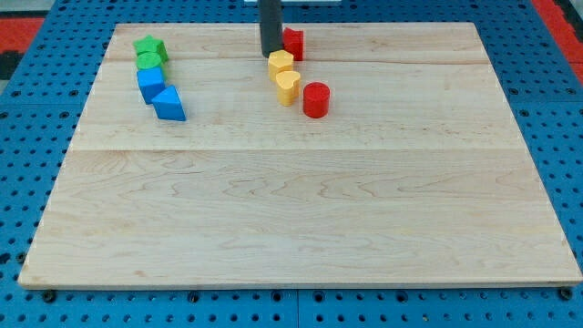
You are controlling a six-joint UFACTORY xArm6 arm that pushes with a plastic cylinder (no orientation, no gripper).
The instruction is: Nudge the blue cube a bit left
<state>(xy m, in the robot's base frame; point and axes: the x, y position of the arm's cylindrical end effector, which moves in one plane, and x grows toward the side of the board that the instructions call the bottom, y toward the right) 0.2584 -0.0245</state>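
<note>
The blue cube (150, 83) sits near the board's upper left, touching a blue triangular block (169, 104) at its lower right and a green block (148, 61) above it. A green star block (150, 46) is at the top of that cluster. My tip (271, 54) is far to the cube's right, at the view's top centre. It stands just left of a red block (293, 43) and just above a yellow hexagonal block (281, 63).
A yellow heart-like block (289, 87) lies below the yellow hexagonal one, and a red cylinder (316, 99) is to its right. The wooden board (301, 200) rests on a blue pegboard (27, 164).
</note>
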